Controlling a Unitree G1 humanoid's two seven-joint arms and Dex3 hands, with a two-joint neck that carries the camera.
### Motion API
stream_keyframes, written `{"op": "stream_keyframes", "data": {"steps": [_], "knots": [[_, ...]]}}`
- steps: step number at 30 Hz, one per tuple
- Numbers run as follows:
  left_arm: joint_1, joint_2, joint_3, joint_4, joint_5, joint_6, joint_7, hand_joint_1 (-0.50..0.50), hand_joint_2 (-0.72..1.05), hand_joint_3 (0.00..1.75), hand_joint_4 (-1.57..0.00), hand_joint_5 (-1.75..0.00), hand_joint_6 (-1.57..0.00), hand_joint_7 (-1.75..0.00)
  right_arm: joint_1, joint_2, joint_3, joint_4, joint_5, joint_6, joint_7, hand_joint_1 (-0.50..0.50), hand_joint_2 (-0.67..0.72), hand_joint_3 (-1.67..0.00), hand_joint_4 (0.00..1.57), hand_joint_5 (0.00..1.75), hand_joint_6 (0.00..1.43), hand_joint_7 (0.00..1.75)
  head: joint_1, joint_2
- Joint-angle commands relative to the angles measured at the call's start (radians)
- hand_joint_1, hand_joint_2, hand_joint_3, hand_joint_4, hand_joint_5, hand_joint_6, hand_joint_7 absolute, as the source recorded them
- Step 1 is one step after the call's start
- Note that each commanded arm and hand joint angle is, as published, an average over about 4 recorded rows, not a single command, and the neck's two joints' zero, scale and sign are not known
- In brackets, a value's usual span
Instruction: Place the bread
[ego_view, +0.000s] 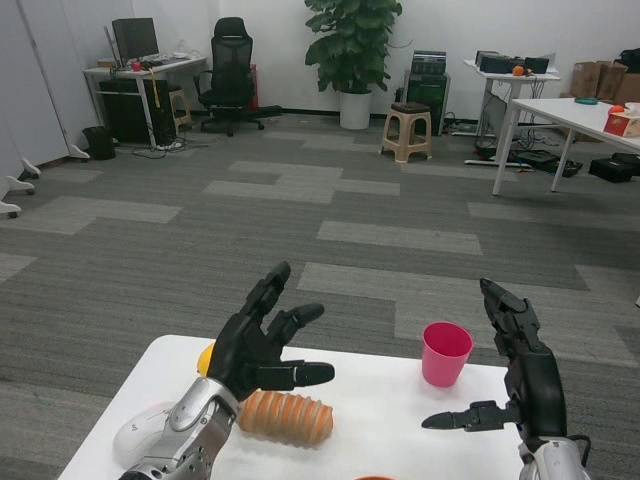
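Observation:
The bread (287, 417), a ribbed orange-brown roll, lies on the white table (390, 430) near its left middle. My left hand (258, 345) hovers just above and behind the roll's left end, fingers spread and holding nothing. My right hand (515, 365) is raised over the table's right side, fingers apart and empty, well to the right of the bread.
A pink cup (445, 353) stands upright near the table's far edge between my hands. A yellow-orange object (206, 358) peeks out behind my left hand. A pale round plate or dish (140, 430) sits under my left forearm. Grey carpet, a stool and desks lie beyond.

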Motion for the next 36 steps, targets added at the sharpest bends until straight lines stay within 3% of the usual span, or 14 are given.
{"op": "stream_keyframes", "data": {"steps": [1, 2, 6, 7, 13, 36], "knots": [[-0.007, 0.011, -0.010, -0.034, -0.034, -0.022, -0.005, 0.50, 0.21, 0.07, 0.00, -0.92, 0.00, 0.00, -0.009, 0.002, -0.002, -0.012, 0.006, -0.004, -0.004, -0.08, -0.08, -0.08, 0.06, 0.19, 0.00, 0.56, -0.003, -0.002], [-0.007, 0.011, -0.011, -0.042, -0.041, -0.024, -0.005, 0.50, 0.16, 0.07, 0.00, -0.92, 0.00, 0.00, -0.009, 0.002, -0.002, -0.013, 0.006, -0.004, -0.004, -0.08, -0.10, -0.08, 0.06, 0.19, 0.00, 0.56, -0.004, -0.002], [-0.007, 0.011, -0.012, -0.059, -0.046, -0.028, -0.003, 0.50, -0.44, 0.09, 0.00, -0.92, 0.00, 0.00, -0.010, 0.002, -0.002, -0.015, 0.006, -0.004, -0.004, -0.08, -0.10, -0.08, 0.06, 0.19, 0.00, 0.56, -0.010, -0.001], [-0.007, 0.011, -0.011, -0.060, -0.046, -0.029, -0.003, 0.50, -0.50, 0.09, 0.00, -0.92, 0.00, 0.00, -0.010, 0.002, -0.002, -0.015, 0.006, -0.004, -0.004, -0.08, -0.10, -0.08, 0.06, 0.19, 0.00, 0.56, -0.010, -0.001], [-0.007, 0.008, -0.011, -0.063, -0.041, -0.039, -0.001, 0.50, -0.64, 0.09, 0.00, -0.92, 0.00, 0.00, -0.010, 0.002, -0.004, -0.016, 0.006, -0.004, -0.004, -0.08, -0.10, -0.08, 0.06, 0.19, 0.00, 0.56, -0.015, 0.005], [-0.025, 0.016, 0.018, -0.073, -0.028, -0.047, 0.012, 0.50, -0.64, 0.09, 0.00, -0.92, 0.00, 0.00, -0.008, 0.018, -0.032, -0.060, 0.004, -0.009, -0.004, -0.08, -0.10, -0.08, 0.03, 0.19, 0.00, 0.56, -0.045, 0.051]]}}
